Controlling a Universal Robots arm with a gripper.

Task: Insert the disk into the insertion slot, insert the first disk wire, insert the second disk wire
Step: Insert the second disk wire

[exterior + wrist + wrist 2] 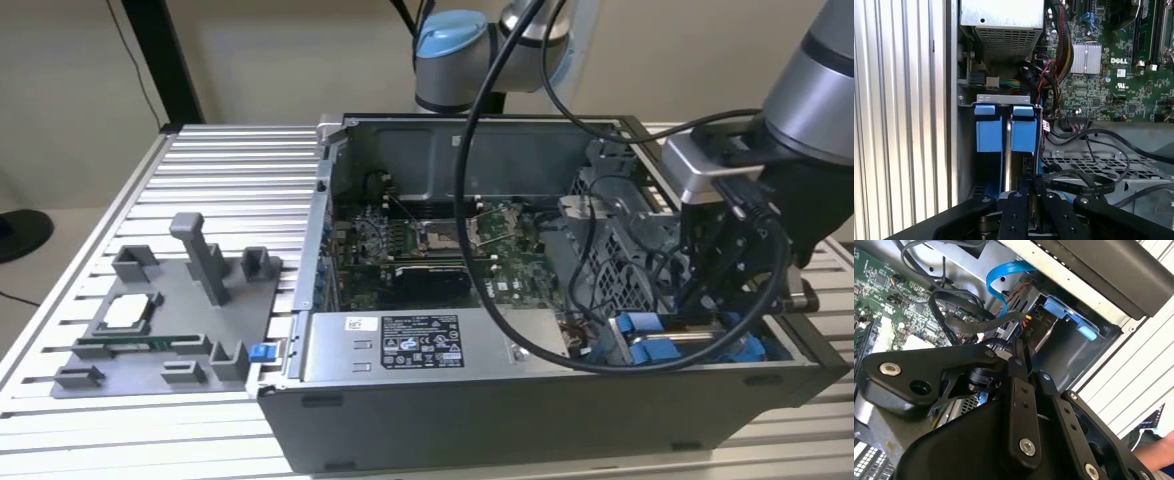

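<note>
The disk (pixel 1007 165) stands on edge inside the insertion slot (pixel 1004 98), between its two blue carrier tabs (pixel 1024 131). In the exterior view those blue tabs (pixel 641 335) sit at the case's front corner on the exterior view's right, and my gripper (pixel 707 315) is lowered right over them. My gripper (pixel 1031 189) has its fingers drawn close together beside the disk's edge. In the second wrist view the gripper's fingers are near a dark plug of a disk wire (pixel 1021 322) with red and yellow strands, next to the blue carrier (pixel 1061 307).
A blue flat cable (pixel 999 275) loops above the bay. The grey power-supply box (pixel 427 345) lies along the case front, with the motherboard (pixel 427 245) behind it. A grey fixture tray (pixel 160 320) rests on the slatted table. A person's hand (pixel 1159 450) is outside the case.
</note>
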